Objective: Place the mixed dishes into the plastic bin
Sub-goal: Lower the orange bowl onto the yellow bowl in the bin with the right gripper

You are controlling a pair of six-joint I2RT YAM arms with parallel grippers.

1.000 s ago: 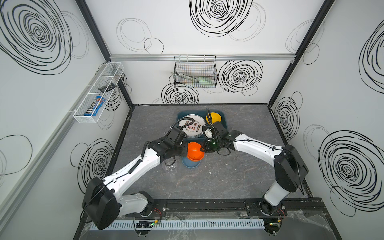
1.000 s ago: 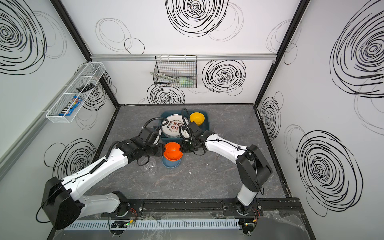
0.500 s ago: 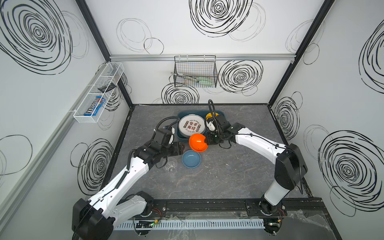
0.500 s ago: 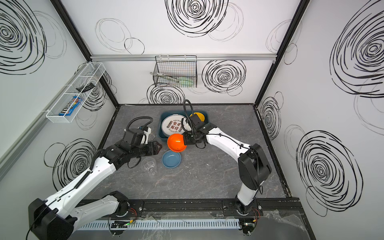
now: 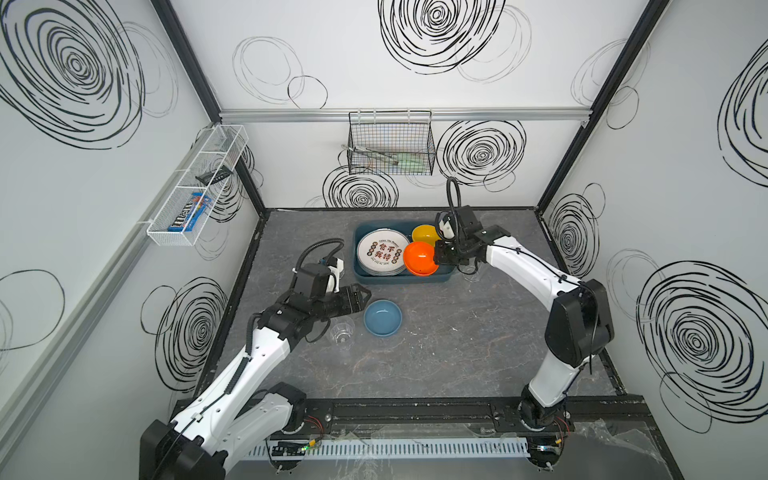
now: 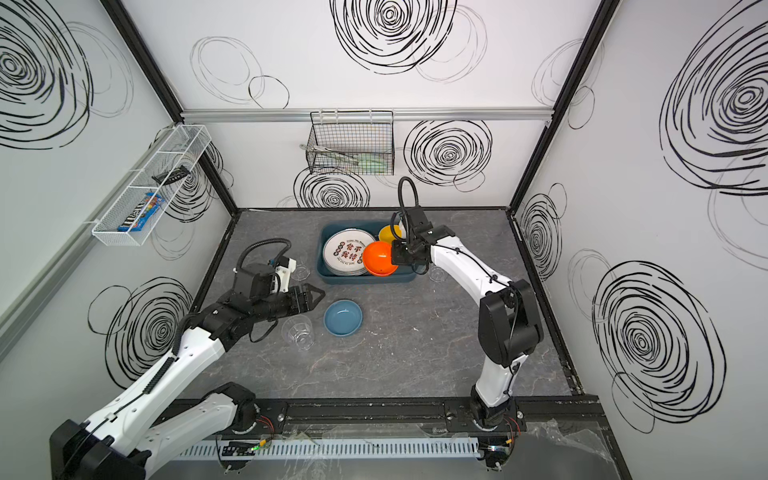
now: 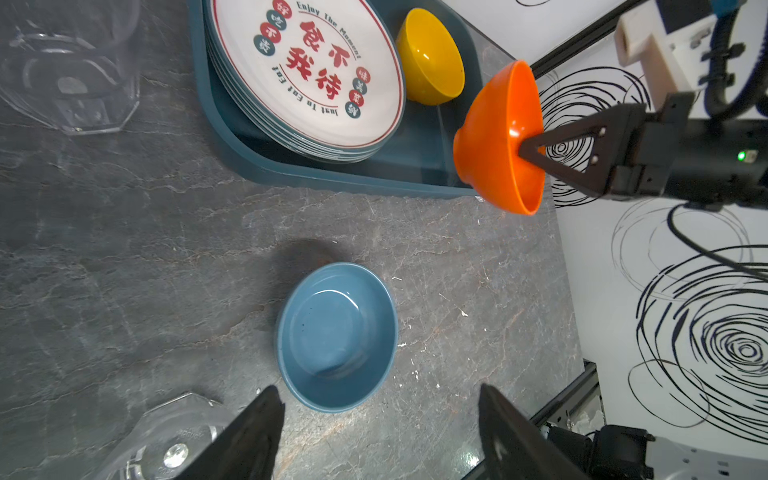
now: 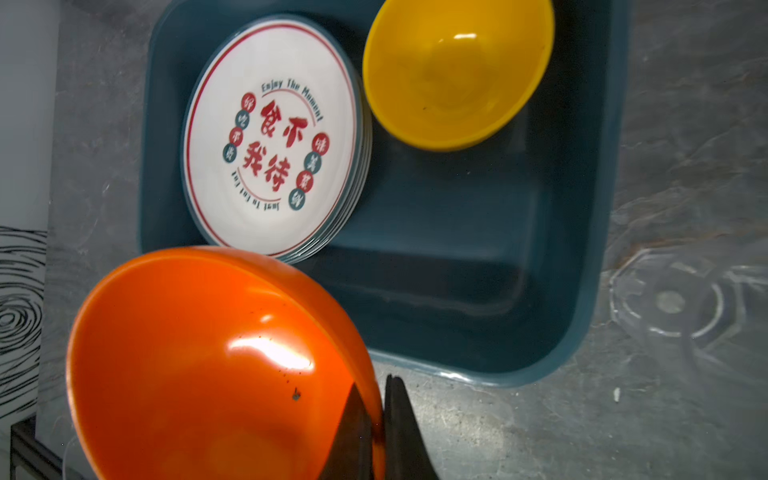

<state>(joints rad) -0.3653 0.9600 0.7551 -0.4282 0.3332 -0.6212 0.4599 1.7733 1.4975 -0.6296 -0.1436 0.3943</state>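
Nearest us, the left pincer (image 7: 376, 388) stands wide open and empty, well above the grey stone-patterned desk (image 5: 457, 353). Its fingers are aimed at the small blue round bowl (image 5: 382, 318). That bowl sits upright on the desk in front of the dark teal rectangular plastic bin (image 5: 374, 280), well apart from its near wall. A clear faceted tumbler (image 5: 342, 332) stands just beside that bowl, farther from the bin.

At the bin's near right corner, the right pincer (image 8: 372, 386) is clamped tight on the rim of the small orange round bowl (image 5: 420, 258). The bowl hangs tipped on its side above the bin, touching nothing that we can see.

We judge the step in hand to be delivering this bowl. The next move calls for levelling it, lowering it onto the bare bin floor in front of the small yellow round bowl (image 5: 424, 235), then letting go. After that, the blue bowl wants a pinch at its rim.

We count three bowls; only the yellow one rests in the bin, in its far right corner. We count three tumblers: the second (image 6: 300, 272) is just off the bin's left wall and the third (image 6: 437, 274) just off its right wall. One stack of white round printed plates (image 5: 381, 252) fills the bin's left half. It holds several plates, though we cannot count them for certain.
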